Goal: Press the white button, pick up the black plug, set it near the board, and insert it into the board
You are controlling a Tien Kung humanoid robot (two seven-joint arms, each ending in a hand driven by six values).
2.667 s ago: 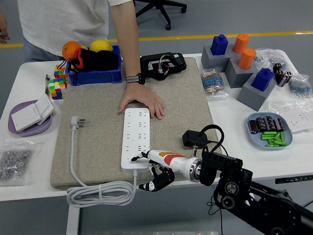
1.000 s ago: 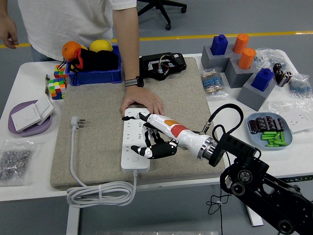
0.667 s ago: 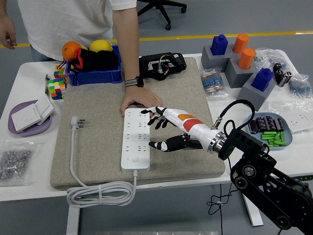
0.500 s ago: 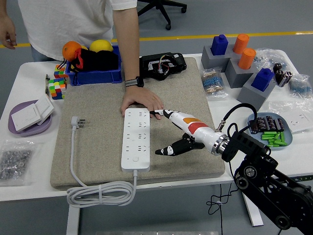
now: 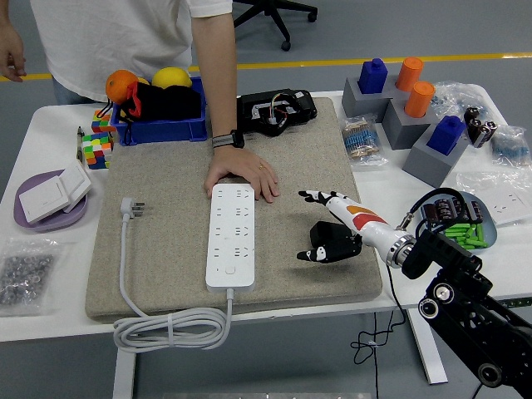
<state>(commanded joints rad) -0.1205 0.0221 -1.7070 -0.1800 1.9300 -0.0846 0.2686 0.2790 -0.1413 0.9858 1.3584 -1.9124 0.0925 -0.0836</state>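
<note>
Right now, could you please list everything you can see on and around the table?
Power strip: 1, white, mat centre.
Black plug: 1, mat right.
Mat: 1, beige.
Blue bin: 1, far left, holding fruit.
Purple plate: 1, left, holding white switches.
Grey blocks: 3, far right, holding blue and orange pegs.
Blue plate: 1, right.
Person's hand: on the strip's far end.
Right hand: open, at the plug.
</note>
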